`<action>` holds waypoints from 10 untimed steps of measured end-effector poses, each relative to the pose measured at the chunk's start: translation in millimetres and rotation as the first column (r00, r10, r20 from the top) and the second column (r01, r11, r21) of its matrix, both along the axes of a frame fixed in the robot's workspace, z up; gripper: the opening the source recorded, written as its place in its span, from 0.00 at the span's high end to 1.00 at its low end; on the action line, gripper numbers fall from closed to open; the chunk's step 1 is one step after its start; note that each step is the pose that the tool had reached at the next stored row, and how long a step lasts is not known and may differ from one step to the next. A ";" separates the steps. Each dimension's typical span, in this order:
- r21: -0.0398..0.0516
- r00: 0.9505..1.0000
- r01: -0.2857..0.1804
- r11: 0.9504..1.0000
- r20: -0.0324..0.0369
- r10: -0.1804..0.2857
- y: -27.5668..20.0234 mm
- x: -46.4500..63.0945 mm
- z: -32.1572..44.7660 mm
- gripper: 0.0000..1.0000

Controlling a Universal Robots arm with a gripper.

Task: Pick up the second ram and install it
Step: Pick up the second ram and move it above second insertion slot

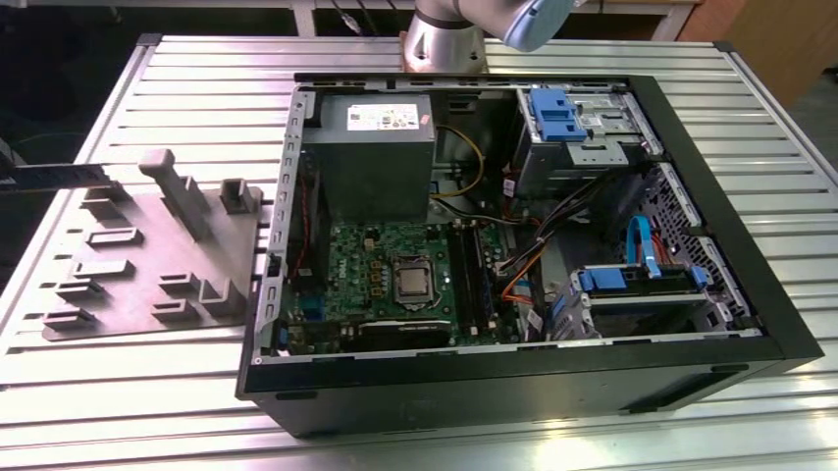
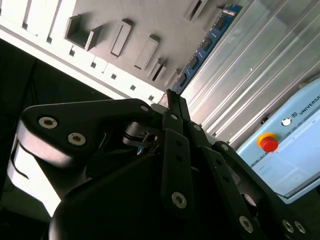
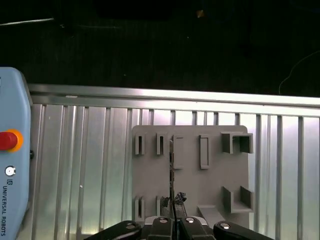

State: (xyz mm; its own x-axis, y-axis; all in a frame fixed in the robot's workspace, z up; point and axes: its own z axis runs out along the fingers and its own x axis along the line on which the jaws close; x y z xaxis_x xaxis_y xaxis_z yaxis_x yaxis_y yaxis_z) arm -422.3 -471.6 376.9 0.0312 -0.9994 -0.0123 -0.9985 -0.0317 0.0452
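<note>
**Ribbed aluminium table: pincer clenched on the ram at the parts tray**

Surface is a slatted aluminium table (image 1: 196, 392). In the exterior view an open PC case (image 1: 524, 392) lies on its side in the middle, with the motherboard (image 1: 392, 265) facing up. A grey fixture tray (image 1: 131, 265) lies flat just beside the case, on the exterior view's left.

Arm: the base (image 1: 445, 39) stands behind the case, at the table's far edge. A blue-capped joint (image 1: 537, 20) sits just above it, and the rest of the arm runs out of frame.

Gripper (image 2: 172, 100): both wrist views look along the black linkage fingers. The fingers are drawn together to a narrow tip, clenched on the second ram (image 2: 205, 45) near its middle. In the first wrist view the gripper (image 3: 173, 202) points down at the tray (image 3: 210, 175), and the tray's holders line up squarely with the picture.

Ram: the second wrist view shows it as a bluish-green stick with a row of dark chips. It runs straight out from the fingertips, along the tray's edge. In the first wrist view the ram (image 3: 171, 165) shows edge-on as a thin dark line. It seems to run between the tray's rows of small upright holders. It is held up clear of the tray, not sitting in a holder.

Also in view: a light blue teach pendant (image 3: 12, 165) with a red stop button (image 3: 7, 140) lies on the table, well apart from the tray.
</note>
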 end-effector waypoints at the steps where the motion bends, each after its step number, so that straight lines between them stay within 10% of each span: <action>1: 0.000 1.000 0.000 1.000 0.000 0.000 0.1 0.0 3.1 0.88; 10: -0.002 1.000 0.000 1.000 0.000 0.000 0.8 -0.1 21.0 0.88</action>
State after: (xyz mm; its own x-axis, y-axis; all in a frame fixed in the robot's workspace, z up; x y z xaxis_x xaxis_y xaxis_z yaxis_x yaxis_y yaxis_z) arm -422.3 -470.8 397.9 0.0309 -0.9995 -0.0104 -0.9985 -0.0314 0.0452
